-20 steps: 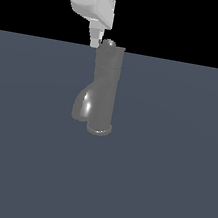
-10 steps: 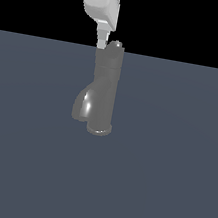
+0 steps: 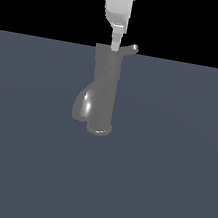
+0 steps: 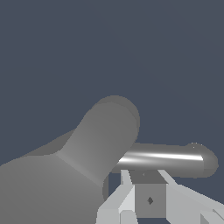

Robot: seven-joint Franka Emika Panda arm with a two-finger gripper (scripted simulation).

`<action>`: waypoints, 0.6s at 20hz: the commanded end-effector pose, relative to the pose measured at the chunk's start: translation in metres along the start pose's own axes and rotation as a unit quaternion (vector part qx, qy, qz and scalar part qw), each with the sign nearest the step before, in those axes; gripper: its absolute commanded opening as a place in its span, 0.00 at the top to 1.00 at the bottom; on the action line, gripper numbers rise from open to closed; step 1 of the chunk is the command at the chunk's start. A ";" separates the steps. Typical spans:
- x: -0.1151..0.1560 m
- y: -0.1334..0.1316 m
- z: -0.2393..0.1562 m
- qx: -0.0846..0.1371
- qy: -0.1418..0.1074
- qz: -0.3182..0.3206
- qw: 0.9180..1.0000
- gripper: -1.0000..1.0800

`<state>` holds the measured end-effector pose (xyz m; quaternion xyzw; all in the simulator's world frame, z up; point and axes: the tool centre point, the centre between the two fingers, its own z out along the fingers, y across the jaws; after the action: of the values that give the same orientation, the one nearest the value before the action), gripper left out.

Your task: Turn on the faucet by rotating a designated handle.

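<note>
Above the faucet cap — gripper beside the handle, finger spacing unclear.

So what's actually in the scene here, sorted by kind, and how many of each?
Faucet: 1
Handle on the faucet's top cap: 1
Spout on the faucet: 1
Robot claw: 1
Grey floor: 1
Total: 5
</note>
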<state>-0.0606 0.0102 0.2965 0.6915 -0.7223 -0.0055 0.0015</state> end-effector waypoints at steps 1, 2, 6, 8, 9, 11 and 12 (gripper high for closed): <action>0.006 -0.005 0.000 0.001 0.000 0.004 1.000 1.00; 0.008 -0.008 0.000 0.001 0.000 0.005 1.000 1.00; 0.018 -0.020 0.000 0.002 0.000 0.012 1.000 1.00; 0.024 -0.025 0.000 0.002 0.000 0.015 1.000 1.00; 0.026 -0.028 0.000 0.003 0.001 0.016 1.000 1.00; 0.031 -0.033 0.000 0.003 0.001 0.019 1.000 1.00; 0.034 -0.036 0.000 0.003 0.001 0.021 1.000 1.00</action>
<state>-0.0434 -0.0164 0.2971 0.6809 -0.7322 -0.0118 0.0102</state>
